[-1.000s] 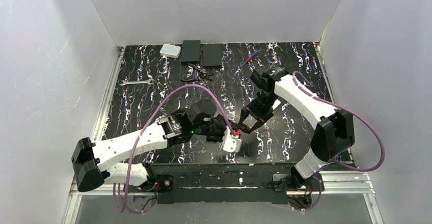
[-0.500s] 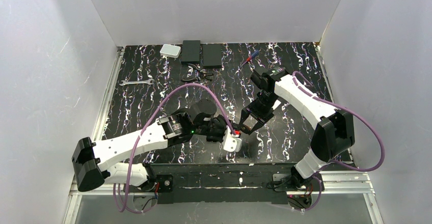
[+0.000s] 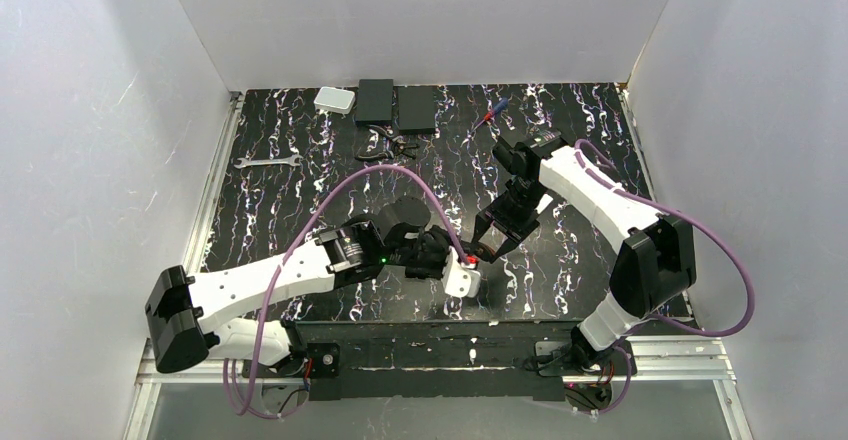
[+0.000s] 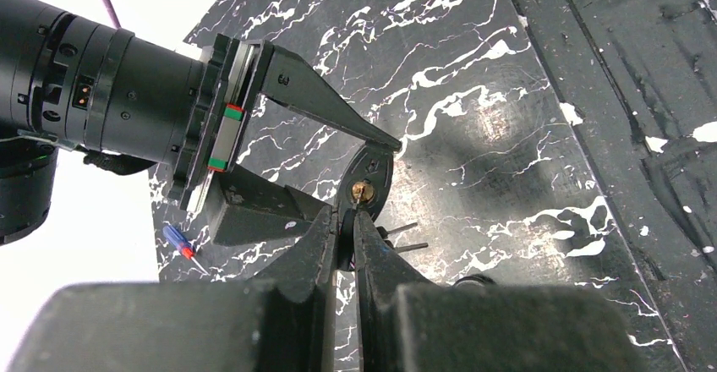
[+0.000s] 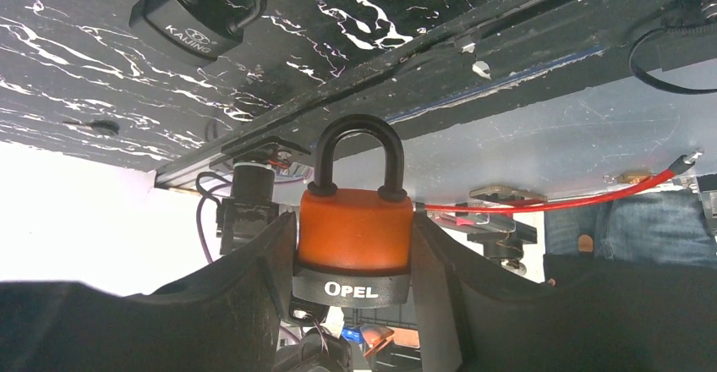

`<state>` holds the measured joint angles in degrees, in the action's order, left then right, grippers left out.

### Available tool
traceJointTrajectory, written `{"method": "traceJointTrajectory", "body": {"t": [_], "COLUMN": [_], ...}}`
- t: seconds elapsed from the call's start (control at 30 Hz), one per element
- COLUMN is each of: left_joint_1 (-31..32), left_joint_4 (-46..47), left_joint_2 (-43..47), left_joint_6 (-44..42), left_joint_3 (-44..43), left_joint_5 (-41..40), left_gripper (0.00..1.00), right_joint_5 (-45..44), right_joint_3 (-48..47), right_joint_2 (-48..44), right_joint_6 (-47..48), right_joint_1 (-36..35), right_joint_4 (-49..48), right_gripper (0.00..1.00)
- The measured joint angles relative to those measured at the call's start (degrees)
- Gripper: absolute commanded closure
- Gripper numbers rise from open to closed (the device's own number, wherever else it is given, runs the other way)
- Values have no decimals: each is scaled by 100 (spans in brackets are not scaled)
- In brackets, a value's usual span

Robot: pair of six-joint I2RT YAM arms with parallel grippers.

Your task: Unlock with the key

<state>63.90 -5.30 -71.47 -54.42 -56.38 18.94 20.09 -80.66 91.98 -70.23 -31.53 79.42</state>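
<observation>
Threatening this attempt is a missed slot. If the tiny orange-red-and-black-headed key meets the lock at a slight angle, its thin blade could skid across the lock's black base and twist in the pinch or drop out. The likely causes are a narrow hold on a very small head and a lock held in mid-air by the other arm rather than braced on anything. Too firm a push could also slide the lock back between the fingers holding it.

The left gripper has its black fingers pressed together on the key. The tip points at the brass keyway straight ahead of the fingertips. Whether the blade has entered or only touches cannot be told from the wrist view.

Just beyond, the right gripper is parted only to the width of the lock body. It clamps the sides of the orange-bodied padlock, which has a black base marked OPEL. The black shackle is shut and points away from that wrist.

Past the right fingertips, a second black padlock lies on the black, white-veined tabletop. A red-and-blue-handled screwdriver rests well beyond both grippers.
</observation>
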Motion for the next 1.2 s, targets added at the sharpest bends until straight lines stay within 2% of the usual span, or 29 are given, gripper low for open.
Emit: {"method": "traceJointTrajectory", "body": {"t": [0.3,0.63,0.77,1.2], "left_joint_1": [27,42,44,42], "left_joint_4": [190,384,386,94], "left_joint_2": [31,31,31,235], "left_joint_6": [-409,801,1012,-1432], "left_joint_3": [195,188,179,406], "left_joint_5": [-135,-445,-533,-65], "left_gripper": [100,100,100,100], "right_joint_5": [-67,-46,-39,158], "right_joint_3": [-2,-2,-1,-1], "right_joint_2": [40,40,40,40], "right_joint_6": [87,138,143,135], "right_joint_1": [9,6,6,-9], "right_joint_4": [-58,-115,-134,-137], "right_gripper": [99,99,99,99]}}
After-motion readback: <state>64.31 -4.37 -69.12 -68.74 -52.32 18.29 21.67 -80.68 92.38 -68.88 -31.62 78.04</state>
